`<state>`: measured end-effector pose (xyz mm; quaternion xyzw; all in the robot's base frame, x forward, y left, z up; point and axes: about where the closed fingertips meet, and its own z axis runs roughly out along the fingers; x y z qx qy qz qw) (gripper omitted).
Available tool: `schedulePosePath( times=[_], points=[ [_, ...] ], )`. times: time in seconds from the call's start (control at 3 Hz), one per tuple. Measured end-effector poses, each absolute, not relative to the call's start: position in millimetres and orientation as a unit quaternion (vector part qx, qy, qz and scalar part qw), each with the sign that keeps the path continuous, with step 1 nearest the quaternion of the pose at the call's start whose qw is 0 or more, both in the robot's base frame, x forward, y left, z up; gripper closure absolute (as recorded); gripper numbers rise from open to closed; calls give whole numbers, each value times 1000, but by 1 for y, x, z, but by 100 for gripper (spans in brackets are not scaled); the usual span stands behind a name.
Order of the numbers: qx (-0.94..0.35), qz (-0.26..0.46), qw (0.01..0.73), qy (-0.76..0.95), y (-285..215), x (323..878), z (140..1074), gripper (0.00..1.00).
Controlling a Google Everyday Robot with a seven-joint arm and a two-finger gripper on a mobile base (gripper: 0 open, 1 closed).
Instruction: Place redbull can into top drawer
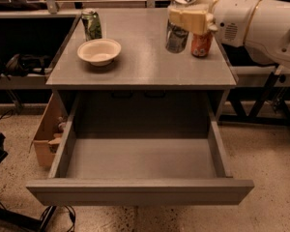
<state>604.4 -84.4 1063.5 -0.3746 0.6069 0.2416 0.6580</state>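
Observation:
My gripper [187, 17] is shut on the redbull can [177, 35], a slim silver can with bluish-grey patterning. It holds the can upright, lifted above the right back part of the cabinet top [145, 57]. The cream fingers [193, 19] wrap the can's upper part, so only its silver top and lower body show. The top drawer [140, 190] is pulled fully open below the cabinet top, and its grey inside is bare.
An orange-red can [201, 45] stands just right of the held can, partly behind the gripper. A green can [91, 24] and a white bowl [99, 50] sit at the back left. A cardboard box [47, 129] stands on the floor to the left.

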Motion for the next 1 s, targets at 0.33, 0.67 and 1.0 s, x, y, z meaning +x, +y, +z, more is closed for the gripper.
schedulePosePath(
  times=[0.33, 0.67, 1.0],
  points=[
    [-410, 303, 622, 594, -89, 592, 1025, 100],
    [-452, 358, 562, 593, -85, 576, 968, 100],
    [-497, 404, 508, 576, -75, 554, 926, 100]
  ],
)
